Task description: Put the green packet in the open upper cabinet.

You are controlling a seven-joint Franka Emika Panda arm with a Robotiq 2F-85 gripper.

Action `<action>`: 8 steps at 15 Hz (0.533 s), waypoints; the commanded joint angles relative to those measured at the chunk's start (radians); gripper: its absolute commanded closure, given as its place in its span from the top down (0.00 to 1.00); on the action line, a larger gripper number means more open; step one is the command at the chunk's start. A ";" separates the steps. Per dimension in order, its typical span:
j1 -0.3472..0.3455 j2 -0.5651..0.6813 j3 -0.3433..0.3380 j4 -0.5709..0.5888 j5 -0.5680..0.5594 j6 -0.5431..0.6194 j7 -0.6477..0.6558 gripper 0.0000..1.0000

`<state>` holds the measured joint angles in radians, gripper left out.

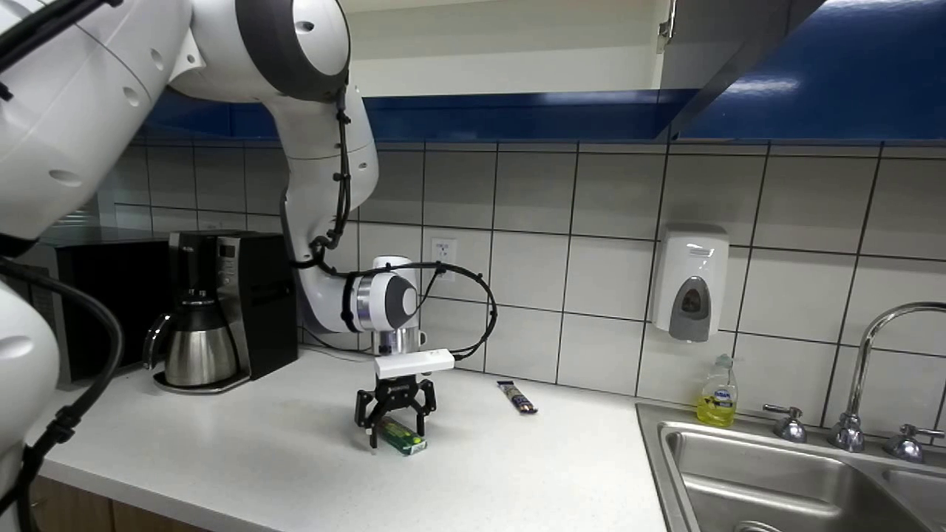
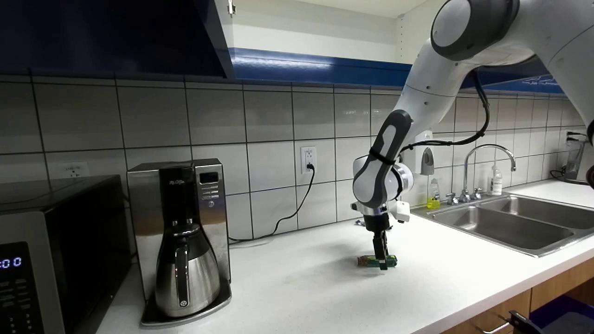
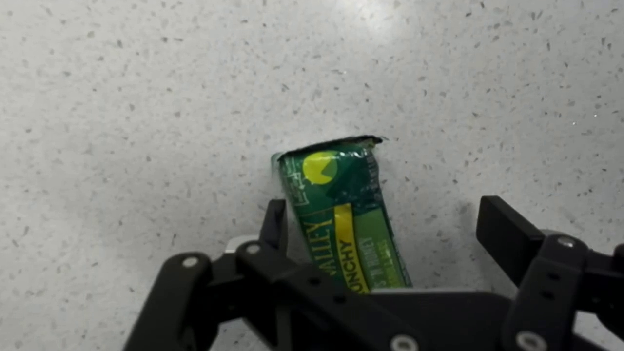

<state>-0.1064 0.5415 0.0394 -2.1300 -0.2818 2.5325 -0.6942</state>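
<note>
Counts: one green packet (image 3: 341,200), one dark bar (image 1: 517,397) well apart from it near the wall (image 1: 599,355), one gripper (image 3: 380,214), one coffee maker (image 2: 178,195). Packet lies on the counter (image 1: 295,451); above, the cabinet (image 2: 315,62) stands open. Gripper: two fingers (image 3: 275,224) spread astride the packet, a gap each side, packet not held. Orientation: in the wrist view its crimped end points up-frame, long axis slanting steeply down to the right, lower end hidden by the gripper. In an exterior view the axis runs nearly level, brownish end (image 2: 364,261) left. Lettering readable only in the wrist view: VALLEY, UNCHY. Yellow bottle (image 1: 716,403) in both exterior views; clear bottle (image 2: 496,182) in an exterior view only.
</note>
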 commanded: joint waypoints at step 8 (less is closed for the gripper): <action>0.005 0.033 -0.004 0.039 -0.017 -0.014 -0.013 0.72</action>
<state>-0.1055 0.5623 0.0394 -2.1142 -0.2820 2.5325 -0.6942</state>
